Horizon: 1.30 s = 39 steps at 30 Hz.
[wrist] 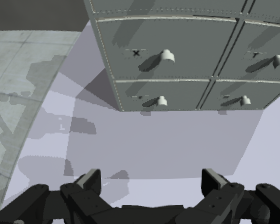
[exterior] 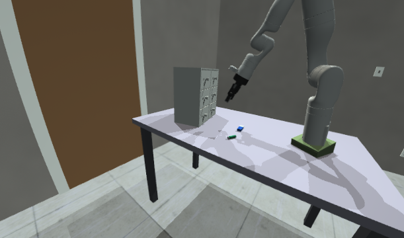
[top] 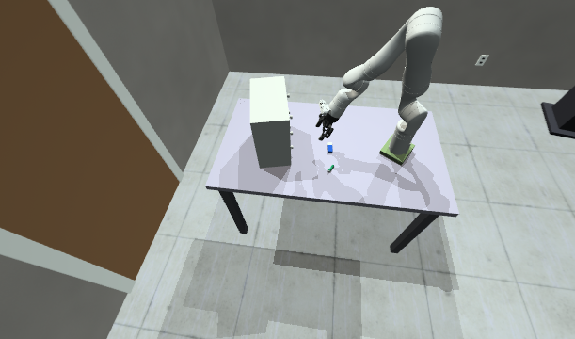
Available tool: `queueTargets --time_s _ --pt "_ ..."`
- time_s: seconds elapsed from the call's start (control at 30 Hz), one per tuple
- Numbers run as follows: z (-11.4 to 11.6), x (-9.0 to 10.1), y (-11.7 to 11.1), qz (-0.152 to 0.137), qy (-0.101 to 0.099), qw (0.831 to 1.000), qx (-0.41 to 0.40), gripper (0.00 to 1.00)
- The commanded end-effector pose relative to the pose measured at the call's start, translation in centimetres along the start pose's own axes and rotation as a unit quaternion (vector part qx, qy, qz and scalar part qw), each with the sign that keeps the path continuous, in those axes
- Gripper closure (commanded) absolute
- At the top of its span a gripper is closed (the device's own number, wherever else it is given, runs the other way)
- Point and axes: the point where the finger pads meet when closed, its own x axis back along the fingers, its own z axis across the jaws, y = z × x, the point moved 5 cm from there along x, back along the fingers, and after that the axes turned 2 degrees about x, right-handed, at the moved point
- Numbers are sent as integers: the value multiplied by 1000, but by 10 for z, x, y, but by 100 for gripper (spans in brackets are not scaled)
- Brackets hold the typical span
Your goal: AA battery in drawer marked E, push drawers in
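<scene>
The AA battery, a small green cylinder [top: 331, 168] [exterior: 231, 137], lies on its side on the table in front of the chest. The small chest [top: 271, 143] [exterior: 187, 96] [wrist: 186, 37] stands upright, light grey, with two columns of three knobbed drawers; the drawers look pushed in. In the wrist view two drawer labels look like X and Y; the lower labels are too flat to read, and I cannot make out an E. My gripper [top: 321, 132] [exterior: 227, 100] [wrist: 151, 180] is open and empty, above the table, in front of the chest and higher than the battery.
A small blue block with a white end [top: 330, 148] [exterior: 240, 128] lies near the battery, towards the back of the table [top: 372, 127] [exterior: 268, 127]. The arm's green base plate [top: 389, 153] [exterior: 301, 144] is to the right. The chest stands near the left end.
</scene>
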Motion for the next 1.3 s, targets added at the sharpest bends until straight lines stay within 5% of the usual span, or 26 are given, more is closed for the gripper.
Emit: queueTargets --time_s 0.0,1.27 --pt "-1 1 -3 2 -2 1000 2 0" --pt "-1 23 -4 -60 -4 998 2 0"
